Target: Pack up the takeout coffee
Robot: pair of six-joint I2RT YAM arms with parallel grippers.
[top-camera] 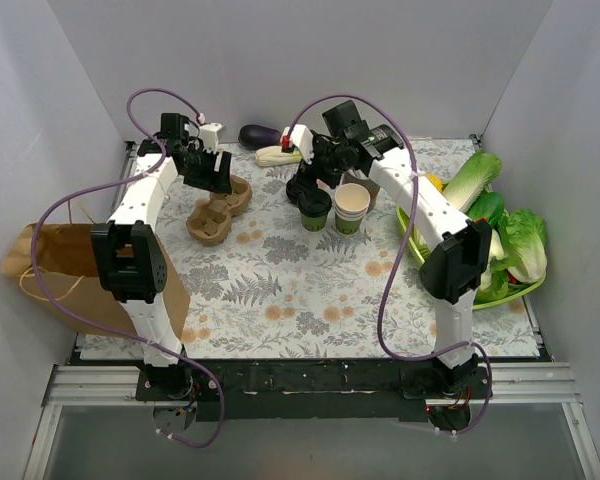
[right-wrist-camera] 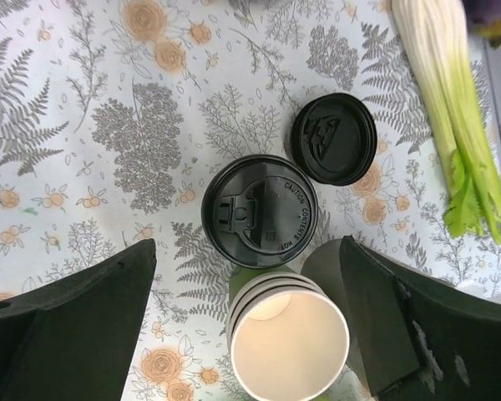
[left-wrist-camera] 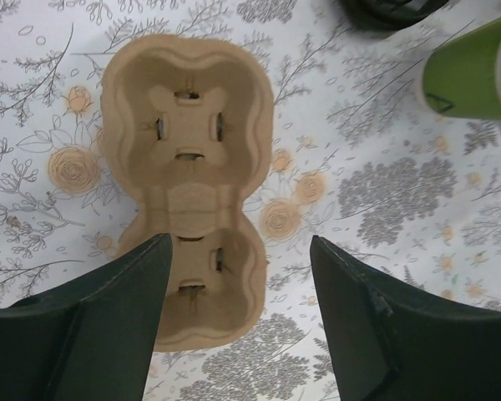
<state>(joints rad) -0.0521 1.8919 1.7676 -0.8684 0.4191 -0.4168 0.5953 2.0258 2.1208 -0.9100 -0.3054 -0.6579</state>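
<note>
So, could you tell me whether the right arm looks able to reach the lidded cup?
Probably yes: the right tool hangs open above the lidded cup, nothing covering it, though the cup stack beside it may crowd one finger.

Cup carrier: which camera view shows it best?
The left wrist view: the carrier fills the middle of the frame, seen from above, both pockets visible. The top external view shows the carrier small and partly behind the left gripper. The right wrist view does not show it.
</note>
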